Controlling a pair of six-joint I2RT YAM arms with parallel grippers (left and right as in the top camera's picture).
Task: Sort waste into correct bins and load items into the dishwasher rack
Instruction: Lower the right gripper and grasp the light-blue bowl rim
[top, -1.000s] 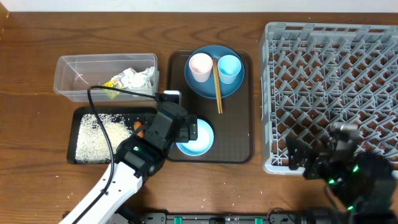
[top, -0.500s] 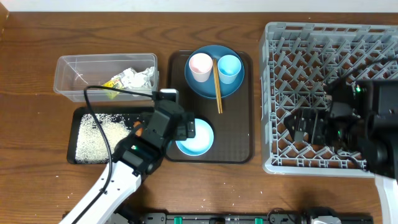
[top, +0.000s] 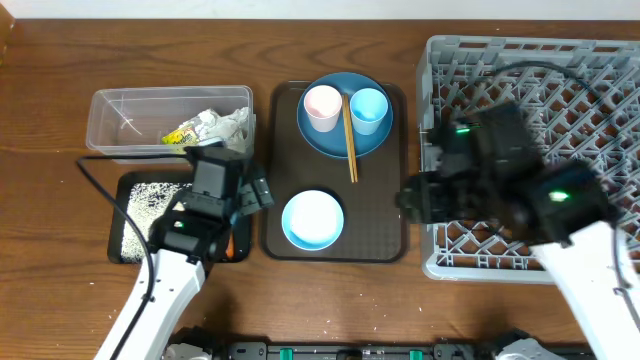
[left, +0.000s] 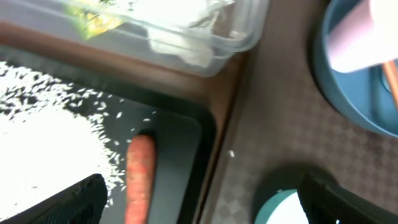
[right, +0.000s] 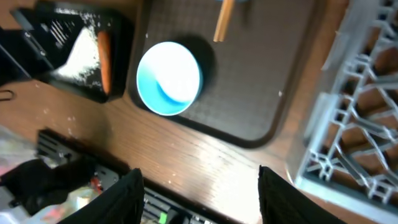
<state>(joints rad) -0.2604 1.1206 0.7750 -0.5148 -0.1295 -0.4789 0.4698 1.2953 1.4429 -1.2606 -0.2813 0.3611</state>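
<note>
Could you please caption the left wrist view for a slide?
Open left gripper over a black tray holding white rice and an orange carrot piece, beside a clear plastic tub.

The left arm (top: 165, 285), a white link with black joints, is stretched from the near left corner of the overhead view up and to the right. Its black left gripper (top: 252, 195) is turned toward the right, and its fingers (left: 74, 199) are seen spread wide, with nothing between them. The right arm (top: 590, 270), also white and black, is bent over to the left. The black right gripper (top: 412, 200) is pointed left; its fingers (right: 127, 196) are seen apart, and nothing is held.
</note>
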